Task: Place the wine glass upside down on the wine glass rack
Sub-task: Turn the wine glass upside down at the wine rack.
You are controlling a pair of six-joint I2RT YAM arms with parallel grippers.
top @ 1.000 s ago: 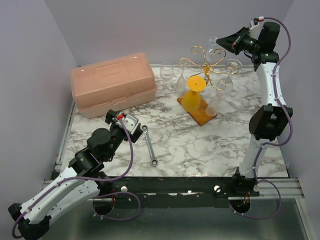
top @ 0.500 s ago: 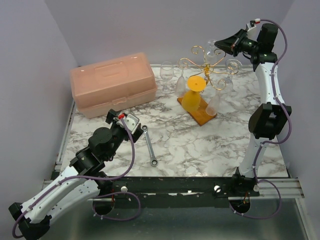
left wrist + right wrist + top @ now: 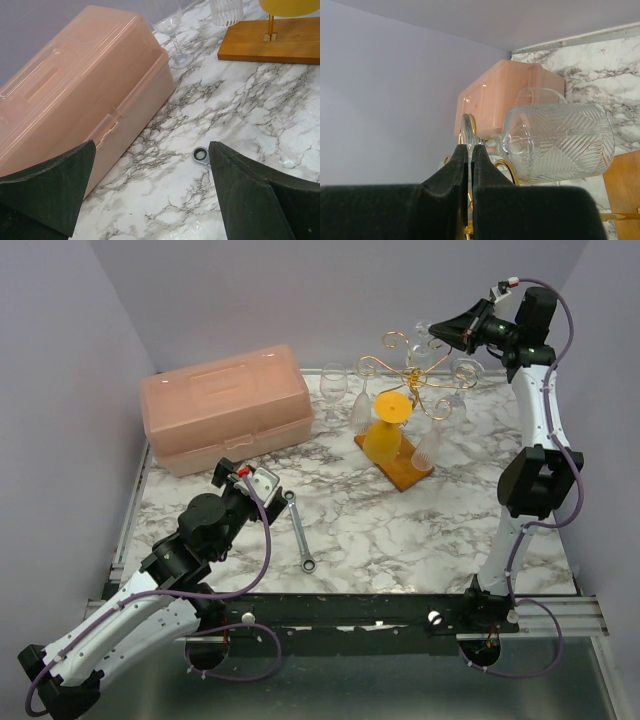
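Note:
My right gripper (image 3: 440,333) is raised above the gold wire rack (image 3: 410,375) and shut on the flat foot of a clear cut-pattern wine glass (image 3: 560,142). In the right wrist view my right gripper (image 3: 469,150) pinches the foot edge-on, and the glass lies on its side with the bowl to the right over gold curls of the rack (image 3: 507,170). The rack stands on an orange-brown base (image 3: 400,470) and holds a yellow glass (image 3: 385,435) and clear glasses upside down. My left gripper (image 3: 240,480) is open and empty, well above the table.
A pink plastic box (image 3: 225,405) sits at the back left. A clear glass (image 3: 333,382) stands upright beside it. A steel wrench (image 3: 298,530) lies on the marble table near my left gripper; its ring end (image 3: 201,155) shows in the left wrist view.
My right gripper with the glass has barely moved over the rack's top. The left arm has not moved.

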